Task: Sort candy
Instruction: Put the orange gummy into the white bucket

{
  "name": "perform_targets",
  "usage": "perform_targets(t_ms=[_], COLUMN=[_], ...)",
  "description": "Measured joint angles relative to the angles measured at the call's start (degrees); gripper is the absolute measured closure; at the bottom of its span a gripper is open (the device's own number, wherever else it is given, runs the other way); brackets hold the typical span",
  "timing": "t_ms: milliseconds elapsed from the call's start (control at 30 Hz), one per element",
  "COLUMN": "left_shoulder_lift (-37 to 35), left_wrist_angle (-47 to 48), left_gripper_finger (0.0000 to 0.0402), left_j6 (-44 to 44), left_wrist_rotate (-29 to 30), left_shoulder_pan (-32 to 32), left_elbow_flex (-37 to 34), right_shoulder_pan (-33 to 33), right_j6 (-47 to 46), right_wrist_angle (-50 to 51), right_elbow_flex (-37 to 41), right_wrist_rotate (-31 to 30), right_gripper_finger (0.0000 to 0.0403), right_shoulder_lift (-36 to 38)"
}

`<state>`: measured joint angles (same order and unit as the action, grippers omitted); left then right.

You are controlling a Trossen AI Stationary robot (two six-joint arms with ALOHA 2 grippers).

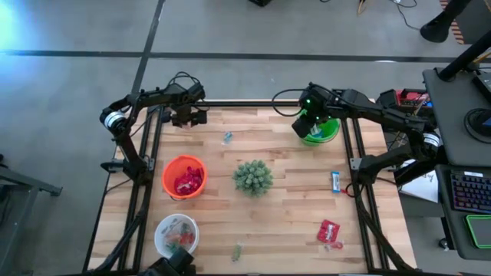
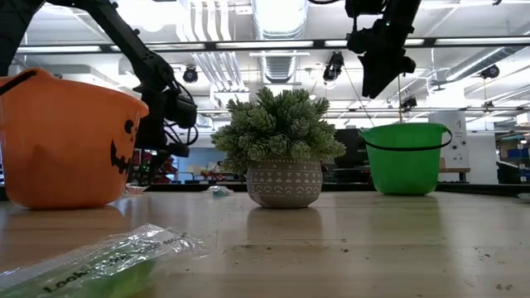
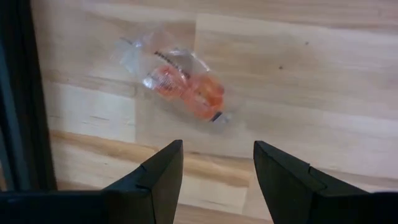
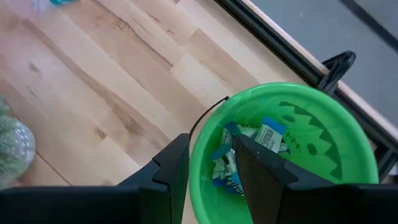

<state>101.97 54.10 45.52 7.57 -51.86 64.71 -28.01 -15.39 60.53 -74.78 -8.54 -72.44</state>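
My left gripper (image 3: pixel 217 168) hangs open near the table's far left corner (image 1: pixel 188 116), fingers pointing down. Just beyond its fingertips an orange candy in a clear wrapper (image 3: pixel 186 87) lies flat on the wood, untouched. My right gripper (image 4: pixel 211 171) is open above the green bowl (image 4: pixel 292 130), high over its rim (image 2: pixel 381 66); nothing shows between its fingers. Blue-and-white candies (image 4: pixel 261 137) lie in that bowl. Loose on the table are a teal candy (image 1: pixel 227 138), a blue-and-white bar (image 1: pixel 335 181), a red packet (image 1: pixel 328 231) and a green piece (image 1: pixel 237 251).
An orange bowl (image 1: pixel 184 176) with red candy and a white bowl (image 1: pixel 176 234) stand at the left. A potted spiky plant (image 1: pixel 253 176) stands mid-table. The black frame rail (image 3: pixel 18 93) runs close beside my left gripper. A clear green wrapper (image 2: pixel 99 261) lies at the near edge.
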Motion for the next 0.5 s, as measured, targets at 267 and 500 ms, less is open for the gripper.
perform_targets(t_ms=[267,500], left_shoulder_lift=[0.0,0.0], left_wrist_angle=[-0.4,-2.9], left_gripper_finger=[0.0223,0.0223], left_j6=[0.9,4.1], left_wrist_rotate=[2.6,3.5], left_shoulder_pan=[0.0,0.1], left_elbow_flex=[-1.3,-5.3], right_shoulder_pan=[0.0,0.0], right_j6=[4.3,5.1], right_wrist_angle=[0.0,0.0], right_elbow_flex=[0.0,0.0], right_wrist_rotate=[0.0,0.0], right_gripper_finger=[0.0282,0.0282], right_shoulder_lift=[0.0,0.0])
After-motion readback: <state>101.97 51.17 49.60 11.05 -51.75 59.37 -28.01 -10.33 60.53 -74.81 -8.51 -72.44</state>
